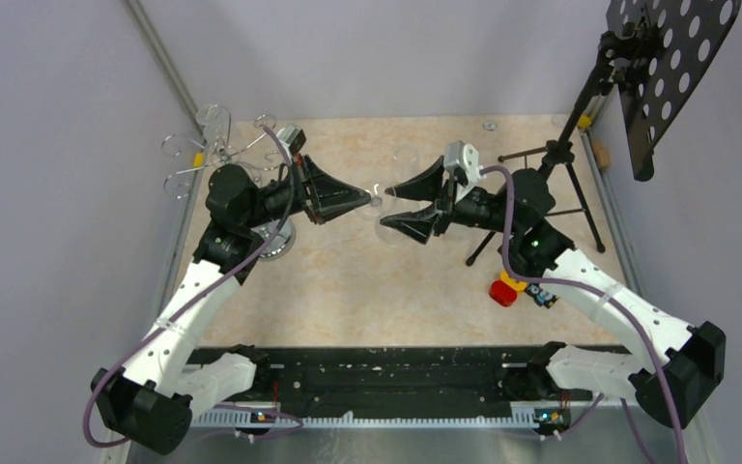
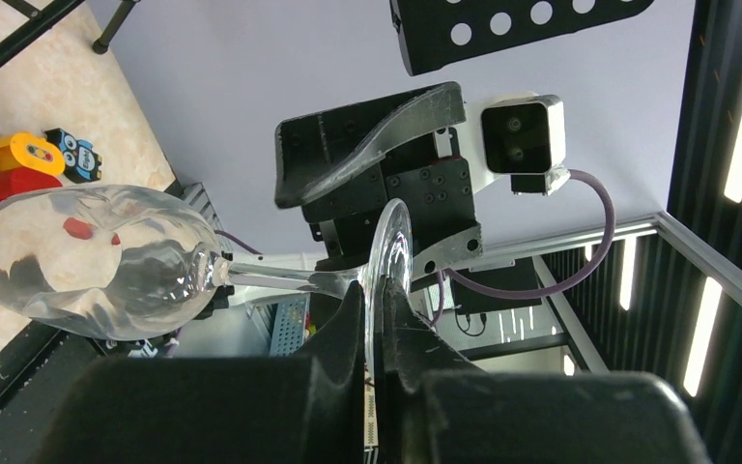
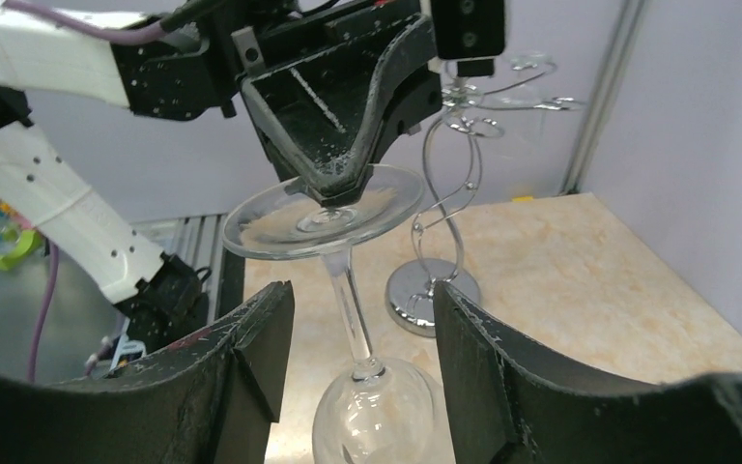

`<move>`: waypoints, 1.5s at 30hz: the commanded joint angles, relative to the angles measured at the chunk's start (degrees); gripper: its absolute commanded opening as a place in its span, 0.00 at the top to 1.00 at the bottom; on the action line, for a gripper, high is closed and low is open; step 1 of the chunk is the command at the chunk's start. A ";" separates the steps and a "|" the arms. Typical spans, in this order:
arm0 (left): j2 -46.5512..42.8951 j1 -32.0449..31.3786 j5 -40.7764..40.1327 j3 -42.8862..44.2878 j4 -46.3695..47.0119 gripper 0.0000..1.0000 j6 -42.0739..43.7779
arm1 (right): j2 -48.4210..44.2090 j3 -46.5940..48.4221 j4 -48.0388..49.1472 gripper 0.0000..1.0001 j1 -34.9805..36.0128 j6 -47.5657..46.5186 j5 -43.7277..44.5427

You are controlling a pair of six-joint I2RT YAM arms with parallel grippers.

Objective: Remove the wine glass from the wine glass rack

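My left gripper (image 2: 379,311) is pinched shut on the edge of the wine glass's round foot and holds the wine glass (image 2: 97,261) clear of the table (image 1: 348,290), bowl hanging down. My right gripper (image 3: 357,329) is spread, one finger on each side of the stem; I cannot tell whether they touch. The wine glass rack (image 3: 415,290) stands at the far left, well apart.

Wine glass (image 2: 97,261) clear, wine glass rack (image 3: 423,295) chrome, table (image 1: 348,290) marbled beige.
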 commanded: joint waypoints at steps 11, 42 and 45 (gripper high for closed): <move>-2.29 -0.25 1.90 2.23 3.46 1.00 1.07 | 4.74 6.29 -2.56 0.61 1.63 -4.37 -8.27; -7.61 -0.26 -14.10 -6.92 0.25 0.29 10.08 | -4.53 -3.07 21.77 1.00 2.71 33.44 54.57; -7.20 -0.29 -12.42 -6.76 3.54 0.28 8.99 | -3.95 -2.82 21.53 1.00 2.71 39.76 55.57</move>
